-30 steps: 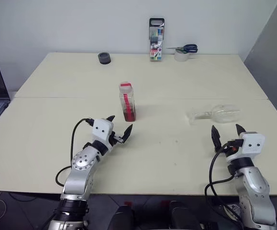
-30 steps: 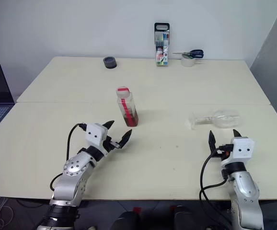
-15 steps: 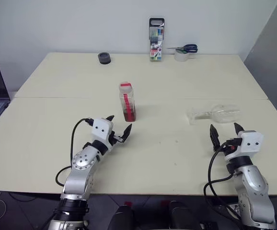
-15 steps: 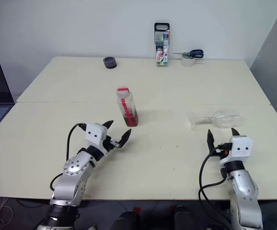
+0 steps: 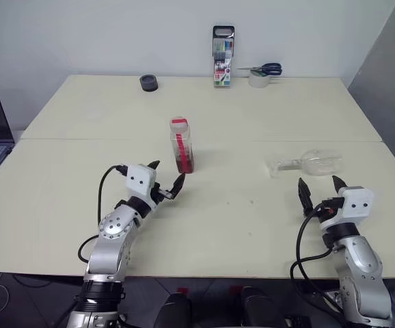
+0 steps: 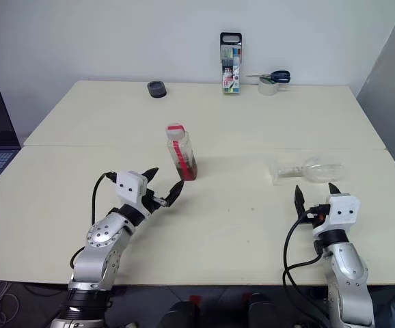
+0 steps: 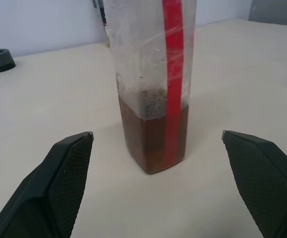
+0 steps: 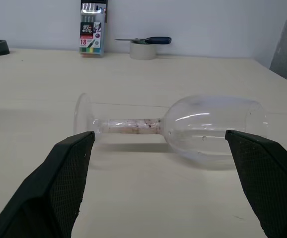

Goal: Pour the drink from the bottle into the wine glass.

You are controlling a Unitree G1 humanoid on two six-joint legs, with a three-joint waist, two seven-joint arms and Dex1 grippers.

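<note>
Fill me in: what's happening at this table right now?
A two-armed robot is set up to pour a drink. Its left gripper is open just in front of the upright bottle, which is about a third full of brown liquid, not touching it. Its right gripper is open in front of the wine glass, which lies on its side on the table. Nothing is held yet.

Bottle (image 7: 151, 74) clear plastic, misted – wine glass (image 8: 183, 126) glossy – table (image 5: 252, 219) matt.

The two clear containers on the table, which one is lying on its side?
The wine glass, in front of the right gripper, lies tipped over, its foot toward the bottle. The red-labelled bottle stands upright with drink inside.
</note>
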